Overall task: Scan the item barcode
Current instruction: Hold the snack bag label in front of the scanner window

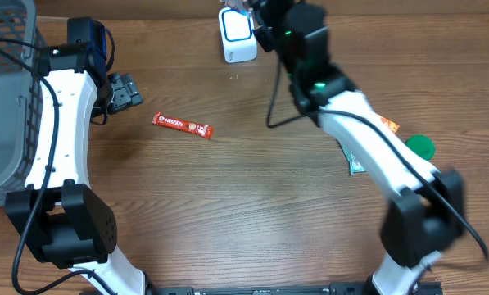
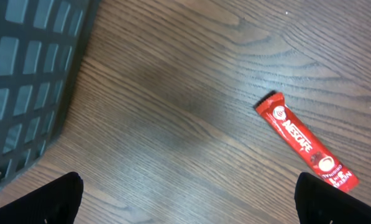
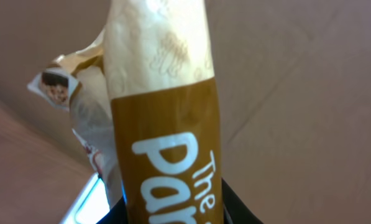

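My right gripper [image 3: 173,214] is shut on a long snack pack [image 3: 160,124] with a brown band, white lettering and a cream top, which fills the right wrist view. In the overhead view that gripper [image 1: 264,16] sits at the table's far edge, right beside the white barcode scanner [image 1: 237,37]. The arm mostly hides the pack there. A white-blue edge of the scanner [image 3: 89,205] shows at the lower left of the wrist view. No barcode is visible. My left gripper [image 2: 188,205] hangs open over bare wood, holding nothing.
A red Nescafé stick [image 1: 183,125] lies right of the left gripper [image 1: 125,90], also in the wrist view [image 2: 306,142]. A grey mesh basket [image 1: 2,98] stands at the left edge. An orange packet [image 1: 389,124], a green round item [image 1: 420,146] and a green packet [image 1: 355,164] lie by the right arm.
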